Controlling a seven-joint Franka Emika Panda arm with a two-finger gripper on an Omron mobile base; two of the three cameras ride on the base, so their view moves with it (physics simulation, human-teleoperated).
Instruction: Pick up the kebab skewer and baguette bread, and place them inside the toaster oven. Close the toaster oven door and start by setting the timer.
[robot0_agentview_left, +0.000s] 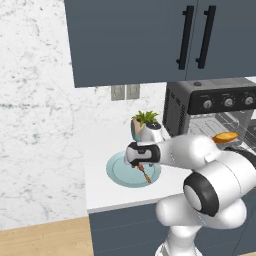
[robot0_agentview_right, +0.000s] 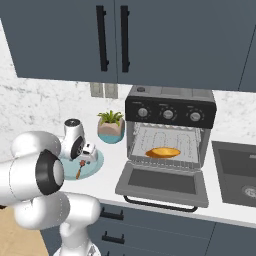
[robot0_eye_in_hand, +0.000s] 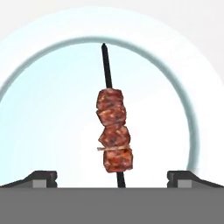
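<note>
1. One item is left to move: the kebab skewer (robot0_eye_in_hand: 113, 138) lies flat on a pale blue plate (robot0_eye_in_hand: 39, 109) on the counter (robot0_agentview_left: 100, 187), left of the toaster oven (robot0_agentview_right: 170, 135). The baguette bread (robot0_agentview_right: 162, 152) already rests on the oven's rack, and the toaster oven door (robot0_agentview_right: 162, 185) hangs open.
2. The gripper (robot0_eye_in_hand: 112, 179) hovers just above the skewer, jaws spread wide and empty, one on each side of it.
3. Handling, as a judgement: light and stiff, but the bare stick is thin and likely to slip or roll.
4. Best hold: across the meat chunks, near their middle, where there is bulk and balance.
</note>
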